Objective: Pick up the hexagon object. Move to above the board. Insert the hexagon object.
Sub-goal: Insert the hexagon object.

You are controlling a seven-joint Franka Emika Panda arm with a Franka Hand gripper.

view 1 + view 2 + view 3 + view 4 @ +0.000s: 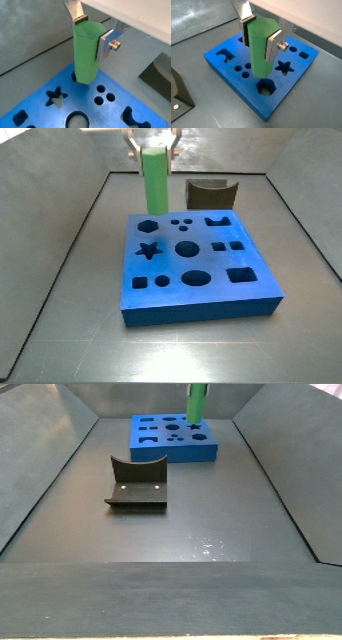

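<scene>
Here the gripper (261, 34) hangs above the board (201, 300), its fingers (107, 42) closed on the upper part of the rod (85, 52), which stands upright. In a wrist view the rod's lower end sits just above the hexagon hole (265, 88). From the board's centre in a side view, that hole (144, 226) lies at about 10 o'clock and the fixture (211, 193) beyond at 1 o'clock.

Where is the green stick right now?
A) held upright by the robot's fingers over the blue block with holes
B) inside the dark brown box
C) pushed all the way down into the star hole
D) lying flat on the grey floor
A: in both wrist views the gripper has its silver fingers clamped on the slim light green hexagon rod, upright, its lower end over the thick blue board beside the hexagon hole.
</scene>
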